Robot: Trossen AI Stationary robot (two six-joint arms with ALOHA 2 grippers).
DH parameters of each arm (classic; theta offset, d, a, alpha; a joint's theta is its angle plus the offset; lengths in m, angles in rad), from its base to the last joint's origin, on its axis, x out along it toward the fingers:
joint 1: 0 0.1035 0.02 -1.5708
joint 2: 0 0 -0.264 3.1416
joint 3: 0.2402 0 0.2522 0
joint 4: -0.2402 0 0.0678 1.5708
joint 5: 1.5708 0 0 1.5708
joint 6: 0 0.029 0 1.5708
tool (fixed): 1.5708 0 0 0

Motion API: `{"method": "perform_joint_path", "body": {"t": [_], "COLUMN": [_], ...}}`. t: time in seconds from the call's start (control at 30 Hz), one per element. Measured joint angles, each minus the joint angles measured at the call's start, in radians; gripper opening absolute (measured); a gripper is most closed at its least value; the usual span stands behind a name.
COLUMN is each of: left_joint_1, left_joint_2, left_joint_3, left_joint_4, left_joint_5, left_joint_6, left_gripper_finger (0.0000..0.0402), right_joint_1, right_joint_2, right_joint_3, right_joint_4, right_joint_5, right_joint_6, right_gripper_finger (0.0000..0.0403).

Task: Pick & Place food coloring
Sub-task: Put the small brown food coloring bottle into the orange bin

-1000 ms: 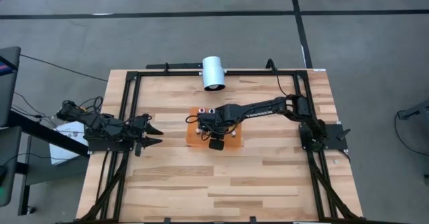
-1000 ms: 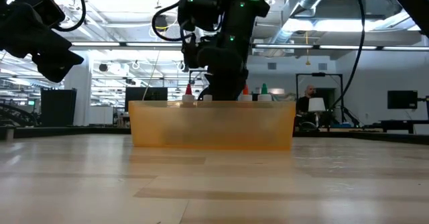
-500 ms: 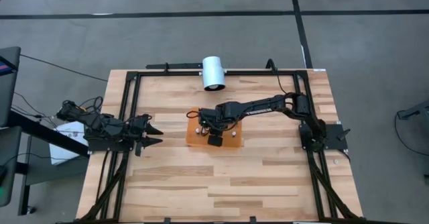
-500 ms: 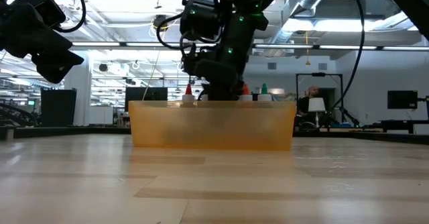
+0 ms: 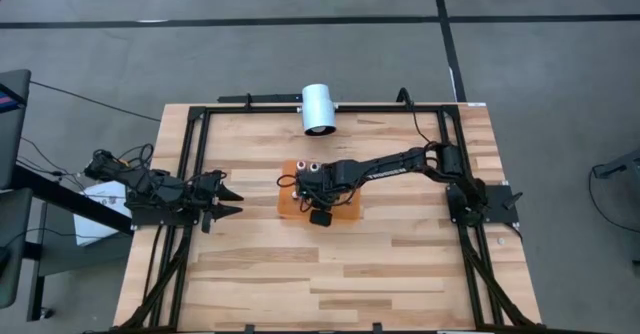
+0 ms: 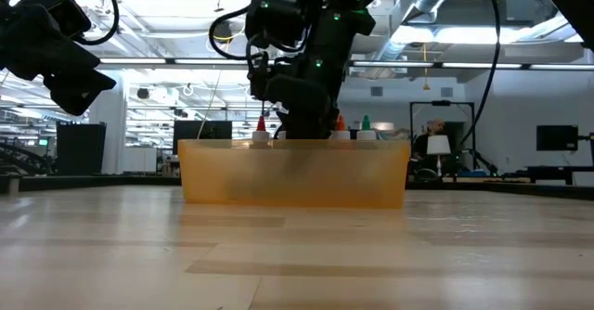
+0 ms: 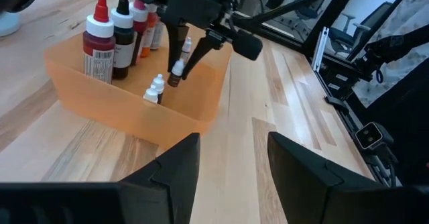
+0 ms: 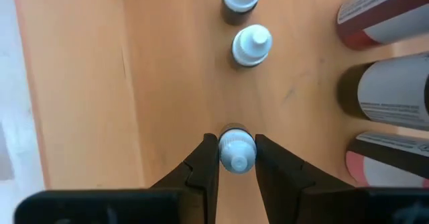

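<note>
Right gripper (image 8: 236,158) at frame centre, clamped on a small bottle (image 8: 236,149) over the orange tray (image 7: 127,110), three small bottles (image 8: 251,45) already standing inside, release still pending

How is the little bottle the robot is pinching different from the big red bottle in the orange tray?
The small bottle is far smaller than the big red bottle. The small bottle is pinched in the right gripper above the orange tray; the big red bottle stands untouched in the tray. The small bottle's cap is white and the big red bottle's is red. Both stand upright.
</note>
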State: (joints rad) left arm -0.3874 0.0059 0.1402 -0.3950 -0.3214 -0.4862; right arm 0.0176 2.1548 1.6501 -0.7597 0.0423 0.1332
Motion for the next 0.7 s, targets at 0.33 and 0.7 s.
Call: {"method": "perform_joint_path", "body": {"t": [0.33, 0.7], "left_joint_1": [0.000, 0.000], "left_joint_2": [0.000, 0.000], "left_joint_3": [0.000, 0.000], "left_joint_4": [0.000, 0.000], "left_joint_5": [0.001, 0.003], "left_joint_6": [0.001, 0.001], "left_gripper_finger": [0.0167, 0.0167], "right_joint_1": [0.001, -0.011], "right_joint_2": [0.000, 0.001], "right_joint_3": [0.000, 0.000], "right_joint_4": [-0.017, -0.031], "right_joint_5": [0.036, 0.033], "right_joint_6": [0.005, -0.011], "right_gripper_finger": [0.0079, 0.0079]}}
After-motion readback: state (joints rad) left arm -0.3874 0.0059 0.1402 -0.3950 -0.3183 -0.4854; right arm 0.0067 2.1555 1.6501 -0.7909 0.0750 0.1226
